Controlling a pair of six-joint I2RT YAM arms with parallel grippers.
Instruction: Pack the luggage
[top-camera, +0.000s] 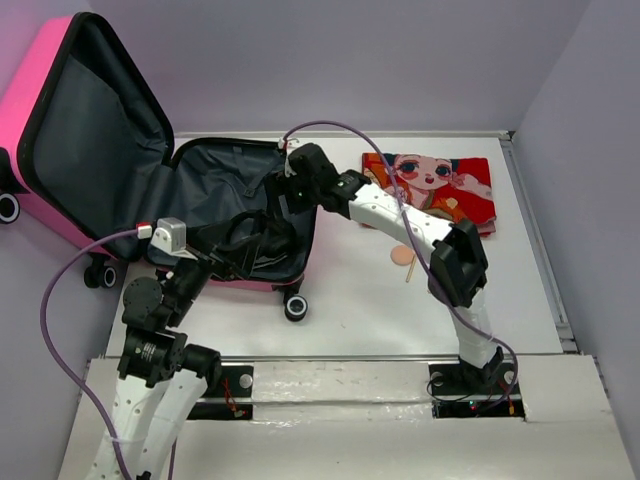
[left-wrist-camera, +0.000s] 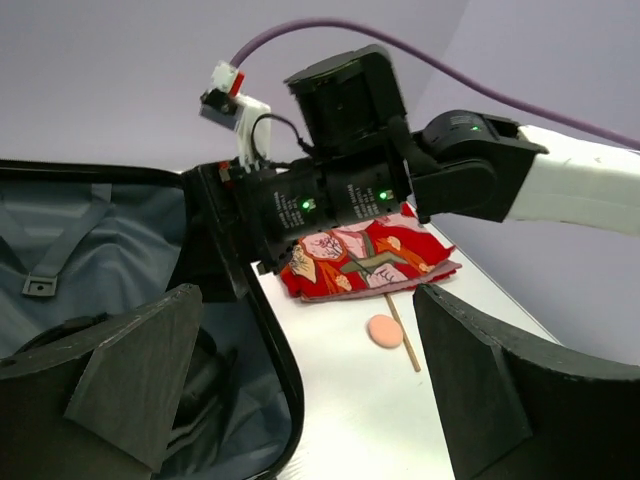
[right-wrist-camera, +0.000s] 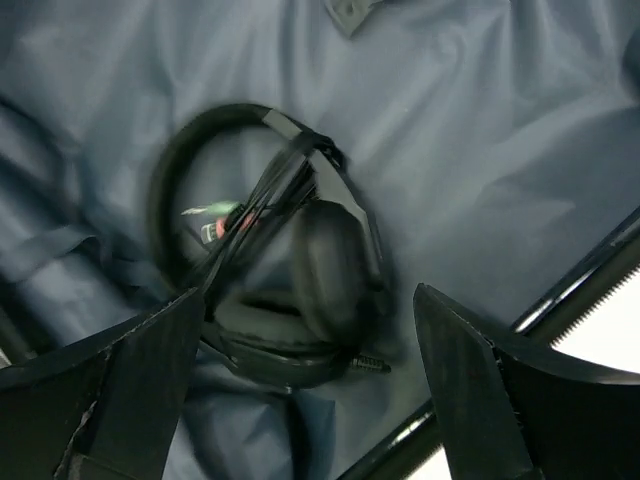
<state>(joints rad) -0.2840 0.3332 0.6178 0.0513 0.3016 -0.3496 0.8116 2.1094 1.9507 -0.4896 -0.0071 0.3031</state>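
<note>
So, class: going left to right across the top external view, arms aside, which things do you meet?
Luggage lid → headphones → printed cloth

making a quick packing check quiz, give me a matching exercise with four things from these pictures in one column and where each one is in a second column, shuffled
Things:
1. headphones
2. printed cloth
3. peach disc beside a stick
4. suitcase lid

Places:
a. folded, near the far edge of the table
b. standing open at the far left
c. on the grey lining inside the suitcase
d. on the table, on the near side of the cloth

Pairs: 1-c; 2-a; 3-d; 4-b
</note>
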